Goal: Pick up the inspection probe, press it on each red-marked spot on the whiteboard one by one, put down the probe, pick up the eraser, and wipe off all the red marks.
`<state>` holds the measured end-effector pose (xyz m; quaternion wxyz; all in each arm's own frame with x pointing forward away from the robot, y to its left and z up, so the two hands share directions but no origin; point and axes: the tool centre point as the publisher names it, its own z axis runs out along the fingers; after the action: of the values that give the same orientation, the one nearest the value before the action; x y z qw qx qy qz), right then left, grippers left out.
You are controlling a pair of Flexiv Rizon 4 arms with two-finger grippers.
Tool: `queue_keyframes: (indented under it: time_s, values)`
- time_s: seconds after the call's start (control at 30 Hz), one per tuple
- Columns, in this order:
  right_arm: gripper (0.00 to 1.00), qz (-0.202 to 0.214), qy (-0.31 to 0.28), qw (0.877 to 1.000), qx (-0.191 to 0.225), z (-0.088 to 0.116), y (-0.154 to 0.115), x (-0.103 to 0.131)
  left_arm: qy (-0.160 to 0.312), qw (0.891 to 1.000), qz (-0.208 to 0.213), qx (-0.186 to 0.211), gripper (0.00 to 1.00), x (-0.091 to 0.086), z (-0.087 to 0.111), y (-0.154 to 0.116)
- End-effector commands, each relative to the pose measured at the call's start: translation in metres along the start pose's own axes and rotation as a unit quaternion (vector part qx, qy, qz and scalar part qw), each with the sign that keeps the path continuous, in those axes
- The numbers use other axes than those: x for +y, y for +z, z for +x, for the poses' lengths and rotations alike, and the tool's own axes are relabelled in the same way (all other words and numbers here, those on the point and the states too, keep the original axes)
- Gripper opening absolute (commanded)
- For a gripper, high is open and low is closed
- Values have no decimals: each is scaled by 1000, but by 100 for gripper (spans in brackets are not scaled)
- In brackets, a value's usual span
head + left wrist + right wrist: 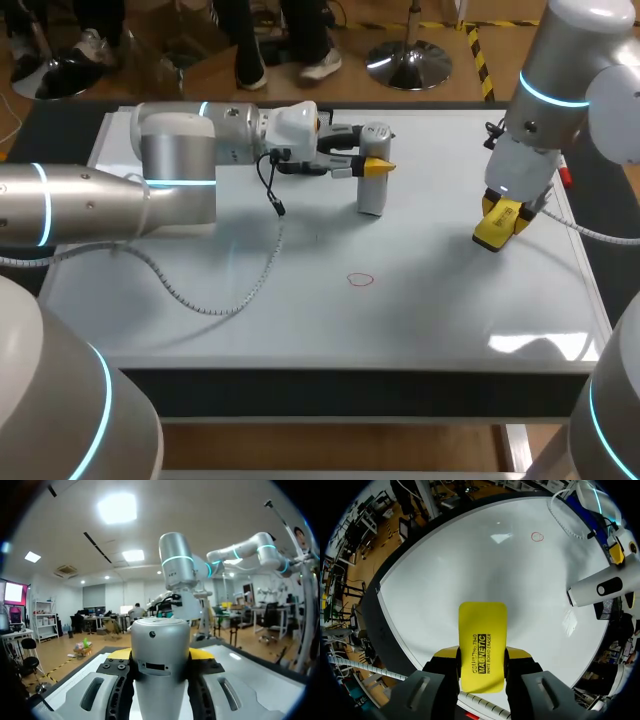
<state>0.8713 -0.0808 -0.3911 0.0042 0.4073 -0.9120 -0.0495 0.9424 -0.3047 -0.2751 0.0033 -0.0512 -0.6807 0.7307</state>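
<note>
We noted left end effector [376,166] pinching grey inspection probe [372,192], upright, beyond red mark [360,280] on whiteboard [300,320]; base contact unclear. Right end effector [481,656] clamped on yellow eraser [482,625], above whiteboard, right of red mark, well apart. Eraser bore black print along its face.

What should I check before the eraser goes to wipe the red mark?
1. Grip on eraser: ok, right gripper has fingers on both sides.
2. Target found: ok, one red mark on the whiteboard.
3. Board between eraser and red mark free: ok.
4. The probe out of the way: ok, upright at the far side, in left gripper.
5. Left arm's cable off the mark: ok, lies apart.
6. Eraser touching whiteboard: cannot tell.
</note>
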Motion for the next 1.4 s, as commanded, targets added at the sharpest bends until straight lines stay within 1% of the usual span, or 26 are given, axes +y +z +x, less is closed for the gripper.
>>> queue_keyframes:
  time_s: [0.03,0.33,0.47,0.5,0.53,0.57,0.7,0.87,0.9,0.97,1.13,1.2,1.3,1.4]
  values:
    - [0,1,-1,1000,2,0,-1,-1,-1,1000,-2,0,0,-1,-1,1]
    - [0,1,-1,1000,2,0,-1,-1,-2,1000,-4,0,0,0,-1,2]
    - [0,1,-1,1000,2,0,-1,-1,-1,1000,-11,-2,0,0,0,2]
    - [0,1,-1,1000,2,0,-1,-1,-8,1000,-16,-5,0,0,0,2]
    - [0,1,-1,1000,2,0,-1,-1,-24,1000,-9,-10,0,-1,-1,2]
    - [0,1,-1,1000,2,0,-1,-1,-25,1000,-13,-12,0,-2,-1,2]
    - [0,1,-1,1000,2,0,-1,-1,-35,999,-17,-13,0,-13,-4,3]
    - [0,1,-1,1000,2,0,-1,-1,-32,999,-13,-9,0,-34,-10,2]
    - [0,1,-1,1000,2,0,-1,-1,-39,999,-10,-6,0,-38,-11,2]
    - [0,1,-1,1000,2,0,-1,-1,-42,999,-2,-6,0,-45,-16,2]
    - [0,1,-1,1000,2,0,-1,-1,-33,999,-2,-1,0,-65,-28,5]
    - [0,1,-1,1000,2,0,-1,-1,-25,1000,0,5,0,-73,-34,7]
    - [0,1,-1,1000,2,0,-1,-1,-25,1000,-1,10,0,-83,-43,10]
    - [0,1,-1,1000,2,0,-1,-1,-23,1000,-2,11,0,-91,-56,13]
